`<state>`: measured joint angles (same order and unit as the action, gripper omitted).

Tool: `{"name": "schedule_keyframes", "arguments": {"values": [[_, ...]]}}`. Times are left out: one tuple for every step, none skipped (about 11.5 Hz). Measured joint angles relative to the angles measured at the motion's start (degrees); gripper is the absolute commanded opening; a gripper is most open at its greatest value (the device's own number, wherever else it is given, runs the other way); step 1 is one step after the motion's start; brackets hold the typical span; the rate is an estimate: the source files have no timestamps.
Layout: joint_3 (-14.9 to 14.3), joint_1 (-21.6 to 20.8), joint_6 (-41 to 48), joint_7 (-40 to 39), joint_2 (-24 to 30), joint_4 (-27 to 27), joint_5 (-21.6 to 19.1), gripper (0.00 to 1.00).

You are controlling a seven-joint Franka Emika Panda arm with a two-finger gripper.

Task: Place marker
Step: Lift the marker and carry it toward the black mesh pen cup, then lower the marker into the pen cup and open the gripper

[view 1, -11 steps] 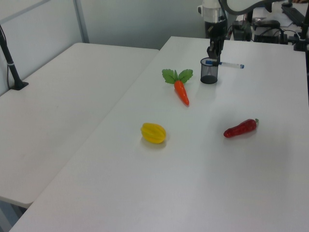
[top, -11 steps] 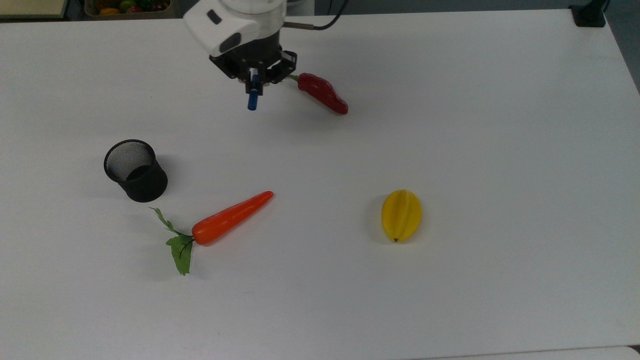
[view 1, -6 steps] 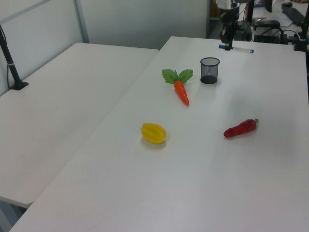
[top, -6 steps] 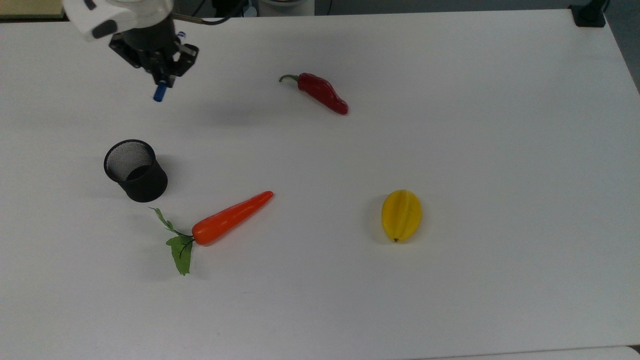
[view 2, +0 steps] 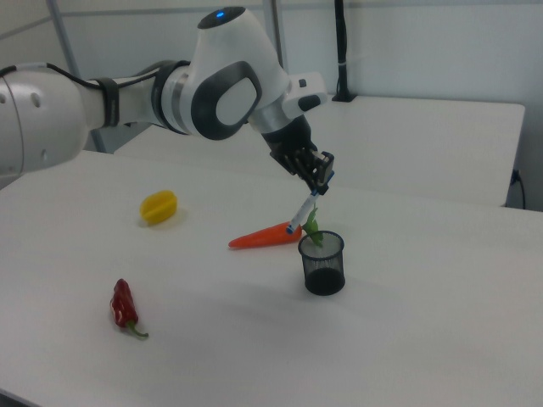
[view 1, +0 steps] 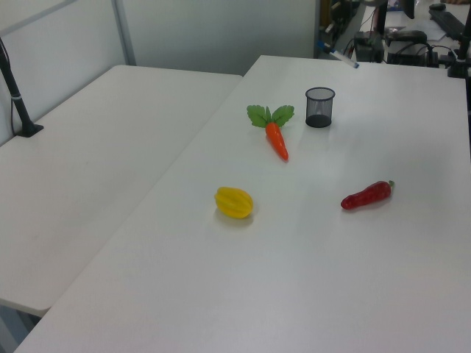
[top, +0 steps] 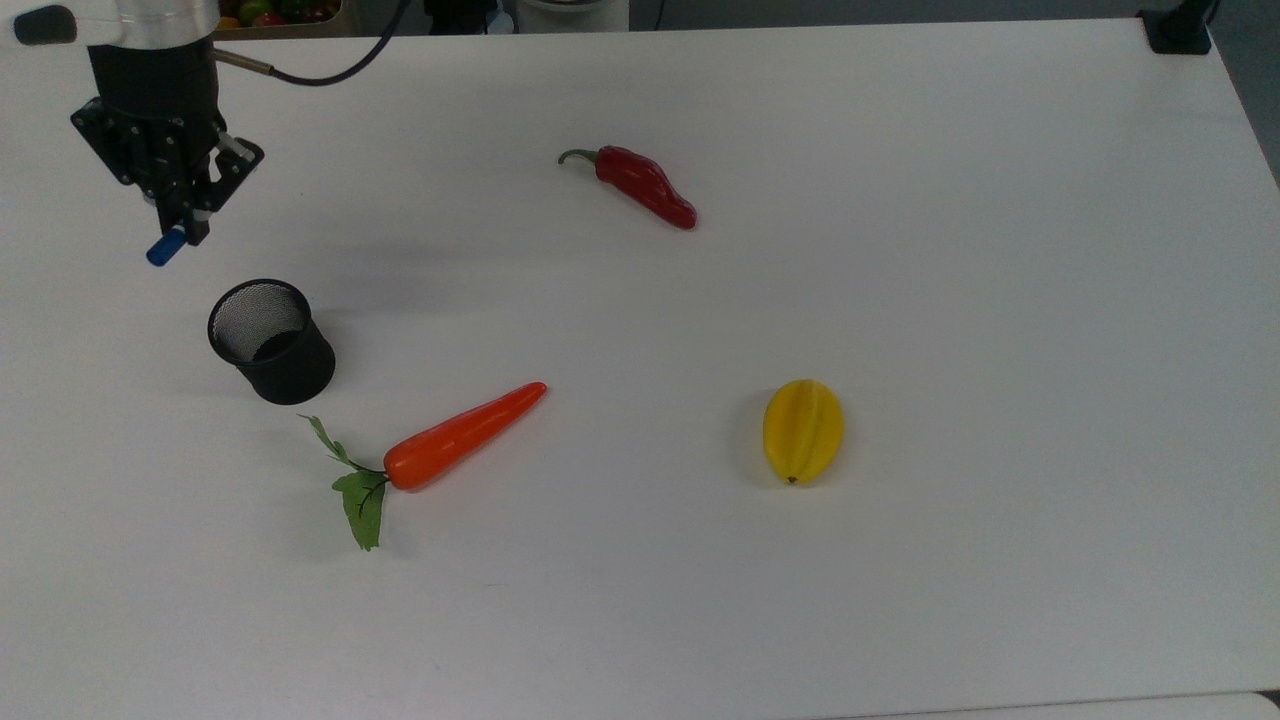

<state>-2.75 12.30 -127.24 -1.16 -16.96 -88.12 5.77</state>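
The marker [top: 165,248] is a slim white pen, and its barrel pokes out below my gripper [top: 185,215], which is shut on it. In the top view it hangs above the table, up and left of the black mesh cup [top: 270,340]. The right view has the gripper [view 2: 318,174] holding the marker [view 2: 304,209] tilted, cap end high, just above and left of the rim of the cup [view 2: 323,263]. In the left view the marker [view 1: 342,59] slants in the air beyond the cup [view 1: 319,107].
On the white table [top: 900,250] lie an orange carrot with green leaves [top: 465,435] beside the cup, a red chili [top: 645,187] farther back, and a yellow starfruit [top: 803,430] on the top view's right. A bin of toy produce [top: 270,12] sits beyond the far edge.
My gripper has carried the marker across to the top view's left and slightly down, nearing the cup. The marker has tipped from level to slanted, cap end up.
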Motion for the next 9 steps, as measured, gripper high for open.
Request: {"name": "schedule_keyframes", "arguments": {"values": [[0.0,0.2,-3.4,2.0,-0.9,-0.1,0.0,0.14],[0.0,0.3,-5.5,3.2,-1.5,-0.1,0.0,0.14],[0.0,0.4,-8.3,4.5,-2.4,-0.3,0.0,0.14],[0.0,0.4,-11.2,5.4,-3.3,-0.5,0.0,0.15],[0.0,0.4,-14.3,6.0,-4.4,-0.8,0.0,0.15],[0.0,0.3,-17.6,6.2,-5.7,-1.3,0.0,0.16],[0.0,0.3,-20.3,6.2,-7.0,-1.8,0.0,0.18],[0.1,0.1,-22.1,6.2,-8.4,-2.4,0.0,0.18],[0.2,0.0,-23.1,6.2,-9.6,-2.7,0.0,0.18]]}}
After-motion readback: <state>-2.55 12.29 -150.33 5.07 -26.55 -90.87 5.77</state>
